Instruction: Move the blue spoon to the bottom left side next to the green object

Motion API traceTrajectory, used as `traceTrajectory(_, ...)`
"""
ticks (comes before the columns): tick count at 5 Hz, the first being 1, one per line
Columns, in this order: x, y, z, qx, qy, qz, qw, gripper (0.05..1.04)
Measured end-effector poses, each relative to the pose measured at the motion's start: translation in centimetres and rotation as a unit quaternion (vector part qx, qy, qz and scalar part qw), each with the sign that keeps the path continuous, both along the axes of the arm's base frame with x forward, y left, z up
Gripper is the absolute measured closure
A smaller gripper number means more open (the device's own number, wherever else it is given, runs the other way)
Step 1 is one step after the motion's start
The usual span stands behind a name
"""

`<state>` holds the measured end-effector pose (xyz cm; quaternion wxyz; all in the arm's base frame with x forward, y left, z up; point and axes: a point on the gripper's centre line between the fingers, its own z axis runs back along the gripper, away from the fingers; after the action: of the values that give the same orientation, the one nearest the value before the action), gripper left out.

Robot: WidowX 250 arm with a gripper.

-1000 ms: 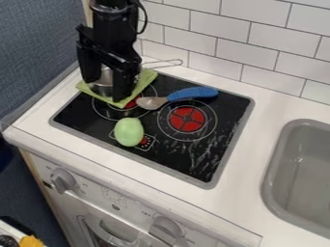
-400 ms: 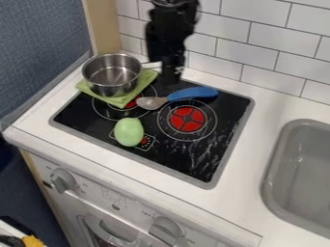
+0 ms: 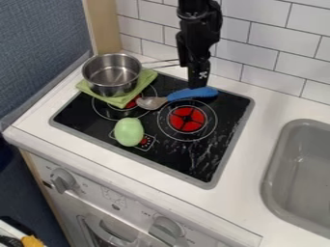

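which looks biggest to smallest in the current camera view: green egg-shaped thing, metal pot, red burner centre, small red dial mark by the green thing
1. metal pot
2. red burner centre and green egg-shaped thing, too alike to rank
3. small red dial mark

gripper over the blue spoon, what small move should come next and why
Probably a small descent, lining up on the blue handle before closing: the gripper hangs at the handle of the spoon, which lies on the stovetop, not yet beside the green object.
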<state>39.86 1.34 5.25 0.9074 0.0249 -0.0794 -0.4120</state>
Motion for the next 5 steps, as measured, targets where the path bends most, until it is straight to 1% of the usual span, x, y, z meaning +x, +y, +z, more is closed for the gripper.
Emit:
traceTrajectory(1, 0.7, -0.1, -1.4, -0.004, 0.016, -0.005, 0.9999, 0.083)
traceTrajectory(2, 1.3, 0.3, -3.0, 0.02, 0.036, 0.003, 0.9991, 0.083)
traceTrajectory(3, 1.0, 0.2, -3.2, 0.021, 0.045, 0.0, 0.9988, 0.083)
traceTrajectory(4, 0.3, 0.7, -3.6, 0.02, 0.06, 0.006, 0.998, 0.083)
traceTrajectory(5, -0.1, 0.6, -3.7, 0.017, 0.071, 0.008, 0.9973, 0.135)
